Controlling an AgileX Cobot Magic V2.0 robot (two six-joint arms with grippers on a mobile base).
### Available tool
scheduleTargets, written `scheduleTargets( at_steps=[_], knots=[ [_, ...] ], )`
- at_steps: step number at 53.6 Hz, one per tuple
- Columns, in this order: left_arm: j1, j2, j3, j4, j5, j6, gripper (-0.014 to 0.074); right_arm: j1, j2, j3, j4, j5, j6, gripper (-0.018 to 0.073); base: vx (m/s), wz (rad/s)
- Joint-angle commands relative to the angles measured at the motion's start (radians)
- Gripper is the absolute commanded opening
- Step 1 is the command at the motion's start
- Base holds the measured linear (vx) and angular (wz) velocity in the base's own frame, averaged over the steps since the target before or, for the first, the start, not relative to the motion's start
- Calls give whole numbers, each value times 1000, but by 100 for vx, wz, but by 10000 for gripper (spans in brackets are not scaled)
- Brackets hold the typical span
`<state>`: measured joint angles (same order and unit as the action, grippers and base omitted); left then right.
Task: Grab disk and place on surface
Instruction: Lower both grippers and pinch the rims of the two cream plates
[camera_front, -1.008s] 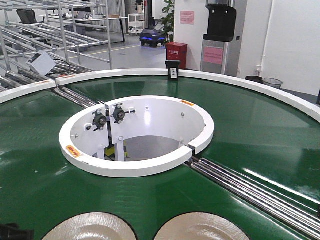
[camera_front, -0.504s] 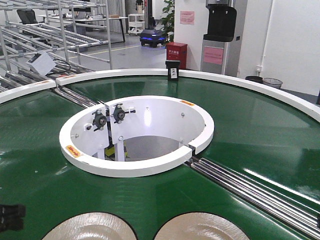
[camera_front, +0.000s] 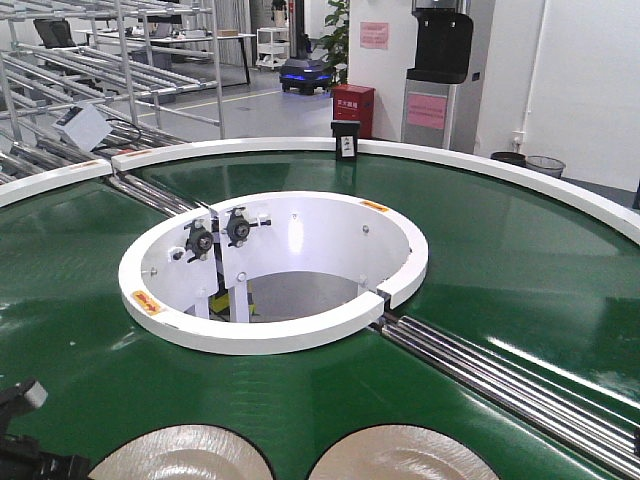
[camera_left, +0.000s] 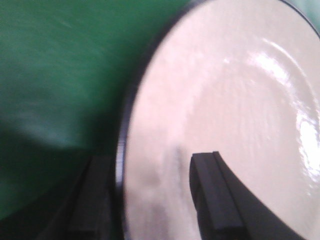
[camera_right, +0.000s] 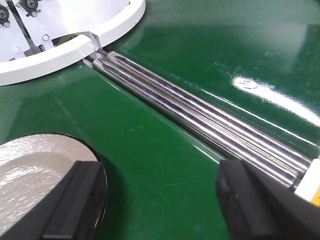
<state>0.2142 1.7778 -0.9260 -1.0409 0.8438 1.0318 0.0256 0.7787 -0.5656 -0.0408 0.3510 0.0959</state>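
Note:
Two pale, brushed disks with dark rims lie on the green belt at the bottom of the front view, a left disk (camera_front: 180, 455) and a right disk (camera_front: 405, 458). My left gripper (camera_front: 28, 445) is at the bottom left corner, beside the left disk. In the left wrist view the left gripper (camera_left: 155, 197) is open and straddles the rim of the left disk (camera_left: 230, 100), one finger outside the rim and one over the disk's face. The right gripper (camera_right: 160, 205) is open over bare belt, its left finger overlapping the edge of the right disk (camera_right: 35, 170). The surface is in view.
The green conveyor belt (camera_front: 500, 250) curves around a white ring-shaped guard (camera_front: 270, 335) with an open centre. Steel rollers (camera_front: 500, 375) cross the belt to the right of the disks, also seen as rollers (camera_right: 200, 115) just beyond the right gripper. Racks and a blue cart stand behind.
The left gripper has come down in the bottom left corner of the front view and turned towards the left disk. The disks and the belt look unchanged.

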Motion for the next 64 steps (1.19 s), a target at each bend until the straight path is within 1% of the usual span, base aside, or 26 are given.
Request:
scheduleTargets(
  at_steps=[1, 19, 25, 31, 38, 42, 43, 46, 50, 54, 55, 59, 64],
  knots=[
    [-17, -20, -28, -83, 54, 34, 447, -4, -1, -34, -3, -72, -6, 531, 0, 0],
    [-56, 11, -28, -108, 101, 36, 444, -4, -1, -34, -3, -72, -7, 531, 0, 0],
    [-56, 10, -28, -115, 130, 36, 411, -4, -1, -34, -3, -72, -7, 531, 0, 0],
    [-56, 10, -28, -108, 162, 36, 313, -4, -1, -34, -4, -72, -7, 531, 0, 0],
    [-56, 9, -29, -117, 240, 36, 118, -4, -1, -33, 5, -61, 0, 531, 0, 0],
    [-55, 9, -29, -117, 266, 35, -5, -4, -1, -33, 36, -61, 5, 531, 0, 0],
    [-52, 9, -29, -117, 268, 33, -11, -4, -1, -33, 49, -56, 5, 530, 0, 0],
    [-45, 8, -29, -123, 281, 19, -10, -4, 4, -33, 74, -37, 3, 526, 0, 0],
    [-28, 0, -29, -143, 287, -38, -8, -4, 31, -40, 84, 7, -3, 519, 0, 0],
    [0, -24, -29, -178, 283, -73, -7, -4, 91, -65, 102, 95, -3, 511, 0, 0],
    [34, -67, -29, -221, 283, -73, -7, -4, 178, -111, 145, 200, -5, 510, 0, 0],
    [61, -117, -29, -253, 281, -80, -7, -4, 272, -158, 197, 267, -23, 510, 0, 0],
    [100, -193, -29, -272, 280, -81, -6, -4, 404, -218, 310, 301, -80, 510, 0, 0]
  ],
)
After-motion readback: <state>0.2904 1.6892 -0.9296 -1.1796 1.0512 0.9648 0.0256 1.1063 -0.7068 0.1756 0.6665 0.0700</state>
